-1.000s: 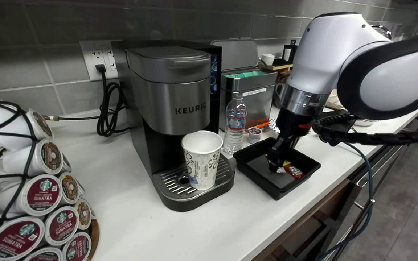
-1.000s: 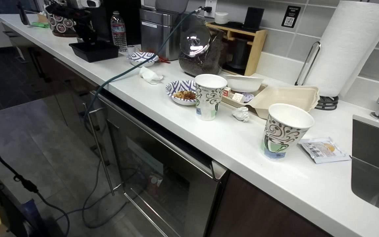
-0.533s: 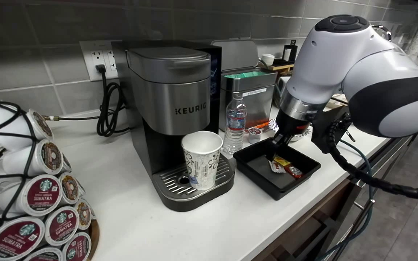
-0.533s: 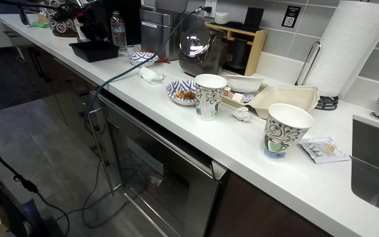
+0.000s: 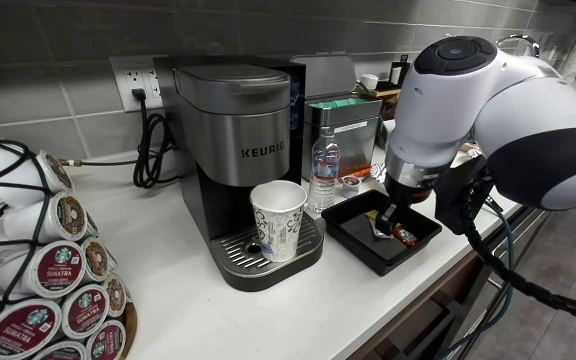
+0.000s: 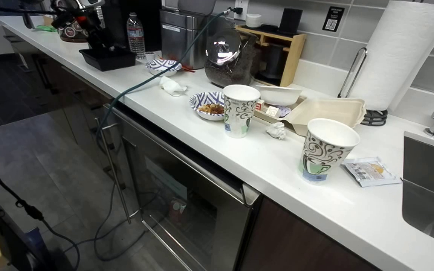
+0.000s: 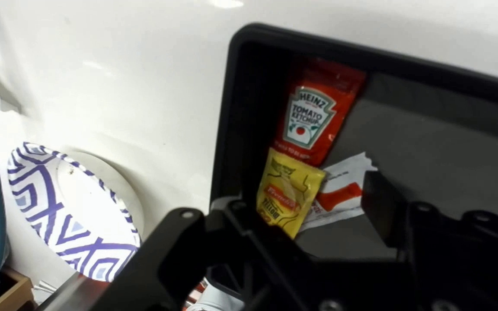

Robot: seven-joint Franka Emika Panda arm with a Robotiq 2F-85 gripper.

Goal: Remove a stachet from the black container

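Observation:
The black container [image 5: 350, 248] is a shallow black tray on the white counter; it also shows in an exterior view [image 6: 104, 63]. In the wrist view, a red ketchup sachet [image 7: 311, 116] lies along one inner wall. A yellow mustard sachet [image 7: 290, 190] overlaps a white sachet with a red mark [image 7: 342, 192]. My gripper [image 7: 303, 198] is open, with the mustard and white sachets between its fingers in that view. No sachet is held. In both exterior views the gripper [image 5: 385, 227] reaches down tilted over the tray and partly hides the sachets. Contact with the sachets cannot be told.
A water bottle [image 5: 324, 170] and a small pod [image 5: 351, 186] stand behind the tray. A coffee machine [image 5: 248, 145] with a paper cup [image 5: 280, 225] stands beside it. A patterned bowl [image 7: 89, 190] is near the tray. A teal cable [image 6: 141, 86] crosses the counter edge.
The arm has tilted and swung over the container; the gripper rose somewhat, then came down again, shifting slightly towards the red sachet. The container has stayed in place.

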